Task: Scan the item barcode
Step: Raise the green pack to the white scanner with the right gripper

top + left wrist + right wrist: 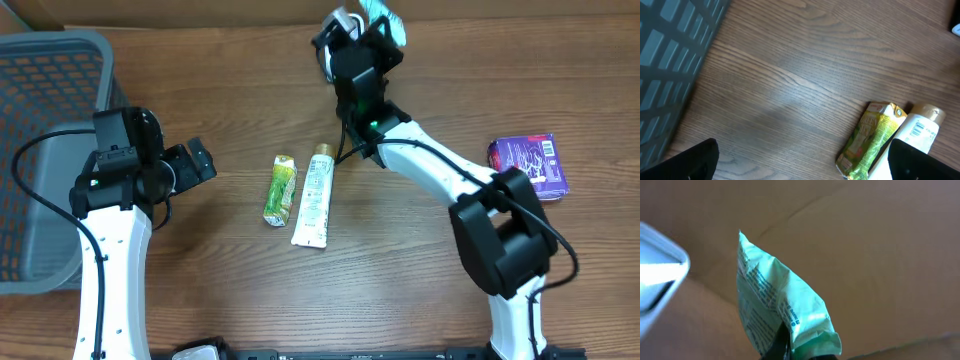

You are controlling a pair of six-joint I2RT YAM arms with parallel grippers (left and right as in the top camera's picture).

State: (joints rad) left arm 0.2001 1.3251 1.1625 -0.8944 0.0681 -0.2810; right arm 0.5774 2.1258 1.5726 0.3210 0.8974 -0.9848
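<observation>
My right gripper (378, 28) reaches to the table's far edge and is shut on a mint-green packet (772, 300) with dark print. The packet (384, 10) sticks up past the fingers, and its lower corner is pinched between them (790, 352). A white device (657, 282), perhaps the scanner, sits just to the packet's left (340, 22). No barcode is legible. My left gripper (200, 160) hovers open above bare wood at the left, its dark fingertips (687, 162) wide apart and holding nothing.
A yellow-green packet (280, 188) and a white tube with a gold cap (315, 198) lie side by side mid-table, near my left gripper's right finger (922, 162). A purple packet (530, 162) lies at the right. A grey mesh basket (40, 150) stands at the left edge.
</observation>
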